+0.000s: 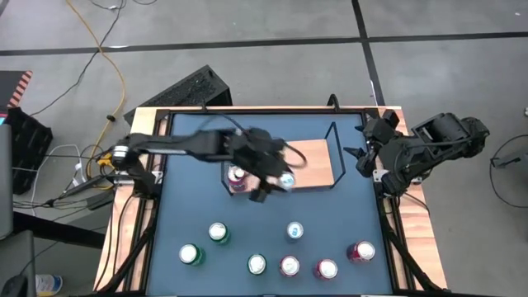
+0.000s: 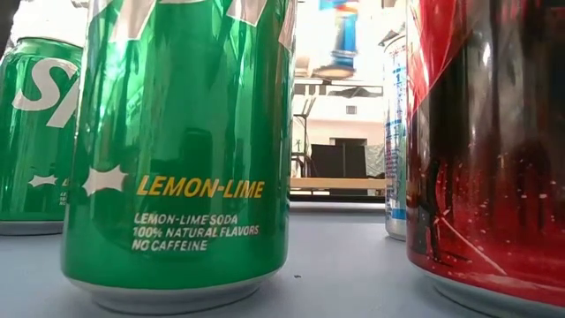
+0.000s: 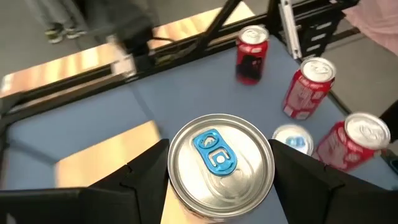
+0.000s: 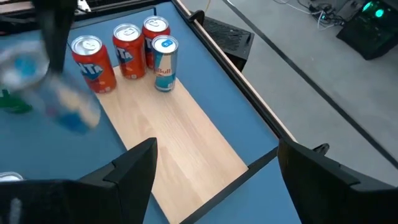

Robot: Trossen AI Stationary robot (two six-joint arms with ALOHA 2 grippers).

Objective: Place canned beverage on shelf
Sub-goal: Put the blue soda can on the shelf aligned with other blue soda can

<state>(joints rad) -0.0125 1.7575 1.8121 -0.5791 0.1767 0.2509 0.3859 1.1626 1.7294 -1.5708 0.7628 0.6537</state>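
A silver can with a blue pull tab (image 3: 219,158) hangs in the air with my left gripper (image 1: 276,181) shut on it. It is above the table, by the near edge of the shelf (image 1: 312,158), a light-wood board with black wire end frames. The low view shows this can as a blur high up (image 2: 340,40), and the right wrist view shows it as a blur too (image 4: 37,81). Several cans (image 4: 127,50) stand on the shelf's left end. My right gripper (image 4: 214,180) waits open, high at the table's right edge, with nothing between its fingers. My left gripper pinches the can's upper wall (image 3: 180,186), just under the rim, between its two fingers (image 3: 140,177), one on each side. The fingers come from the table's left, slanting down. The can is upright, top up, lifted clear of the table and the shelf.
Several loose cans stand on the blue tabletop toward the near edge: green ones (image 1: 218,233), red ones (image 1: 327,268) and a blue-and-silver one (image 1: 294,231). The right half of the shelf board (image 4: 186,155) is bare. A black wedge-shaped box lies on the floor beyond the far edge.
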